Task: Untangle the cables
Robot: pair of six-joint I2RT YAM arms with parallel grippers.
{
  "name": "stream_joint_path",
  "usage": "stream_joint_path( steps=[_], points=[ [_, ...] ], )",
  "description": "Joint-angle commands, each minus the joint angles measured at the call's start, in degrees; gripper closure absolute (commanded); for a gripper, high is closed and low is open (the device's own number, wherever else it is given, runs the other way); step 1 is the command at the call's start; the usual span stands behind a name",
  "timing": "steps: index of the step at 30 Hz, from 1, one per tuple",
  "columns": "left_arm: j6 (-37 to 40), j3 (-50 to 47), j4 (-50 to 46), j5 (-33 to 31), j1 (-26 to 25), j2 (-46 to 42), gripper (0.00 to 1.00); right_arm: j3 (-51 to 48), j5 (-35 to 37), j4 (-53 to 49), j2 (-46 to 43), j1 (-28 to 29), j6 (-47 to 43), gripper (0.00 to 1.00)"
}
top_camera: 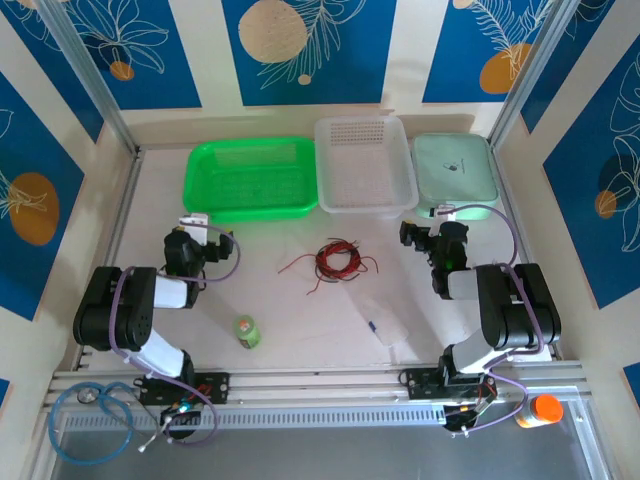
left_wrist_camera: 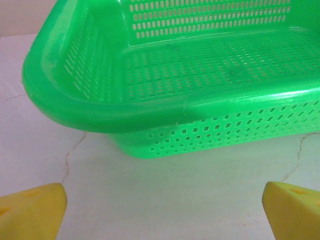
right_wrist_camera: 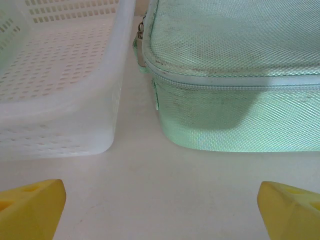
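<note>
The cables (top_camera: 337, 262) lie as one loose knot of red and black strands near the middle of the desk (top_camera: 290, 320), just in front of the white basket (top_camera: 365, 205). A few thin ends trail out to the left and right of the coil. They sit between your two arms and nothing touches them.

To the left, your left pincer (top_camera: 200, 222) hangs wide open and empty. From its wrist camera its yellow fingers (left_wrist_camera: 32, 212) frame bare desk, with the rim of the green basket (left_wrist_camera: 150, 112) just ahead. To the right, your right pincer (top_camera: 440, 215) is likewise spread wide and holds nothing. Its wrist view looks into the gap between the white basket's wall (right_wrist_camera: 60, 125) and the mint zip case (right_wrist_camera: 240, 110).

As I judge it, you are at the very start: the bundle looks untouched and no strand is separated, so the step in hand is the approach. Both pincers point at the back row rather than at the wires. You need to swing each one inward and down over the knot.

The strands are hair-thin and lie flat, so the fingertips probably have to come right to the surface. Take a trailing end with one pincer, steady the coil with the other, and draw apart gently. A small green bottle (top_camera: 247, 331) stands nearer you, well apart from the cables.
</note>
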Motion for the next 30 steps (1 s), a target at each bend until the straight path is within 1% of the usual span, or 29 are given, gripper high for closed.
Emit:
stream_joint_path(
  steps=[1,28,29,30],
  points=[
    [0.7,1.2,-0.2,0.3,-0.6,-0.3,0.00,0.2,-0.6,1.7,-0.5,-0.4,0.9,0.01],
    [0.5,1.3,-0.4,0.5,-0.5,-0.3,0.00,0.2,0.2,1.9,-0.4,0.3,0.3,0.01],
    [0.5,1.3,-0.4,0.5,-0.4,-0.3,0.00,0.1,0.1,2.2,-0.6,0.3,0.3,0.04],
    [0.5,1.3,-0.4,0.5,-0.5,-0.3,0.00,0.1,0.0,2.2,-1.0,0.4,0.0,0.10]
  ],
)
